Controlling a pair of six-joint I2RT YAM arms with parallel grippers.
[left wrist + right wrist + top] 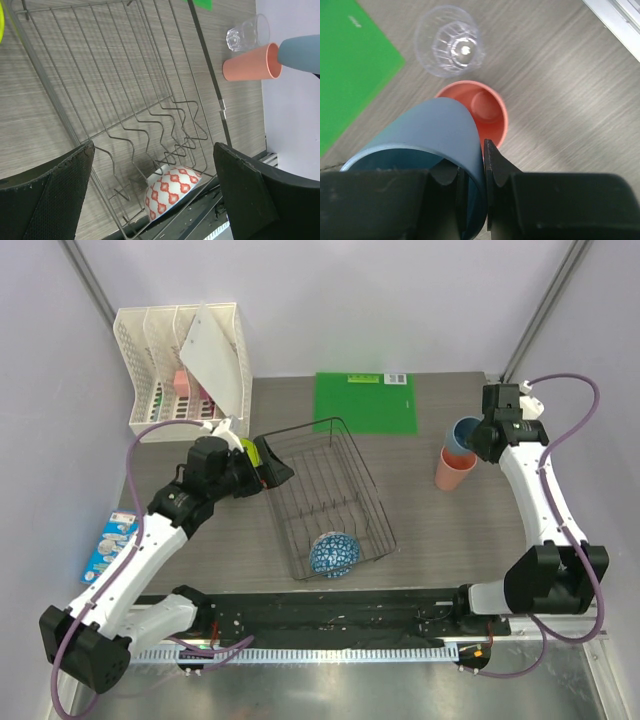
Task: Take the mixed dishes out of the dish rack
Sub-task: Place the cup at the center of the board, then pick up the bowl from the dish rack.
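Observation:
The dark wire dish rack lies mid-table and fills the left wrist view. A patterned round bowl leans at its near end; its outside is orange and white. My left gripper hangs open and empty over the rack's far-left corner. A yellow-green sliver shows beside it. My right gripper is shut on the rim of a blue cup, held just above an upright salmon-pink cup. A clear glass tumbler stands beyond. White and dark red plates are out of view.
A white lattice organizer with a white flat panel leaning in it stands at the back left. A green mat lies behind the rack. A blue packet lies at the table's left edge.

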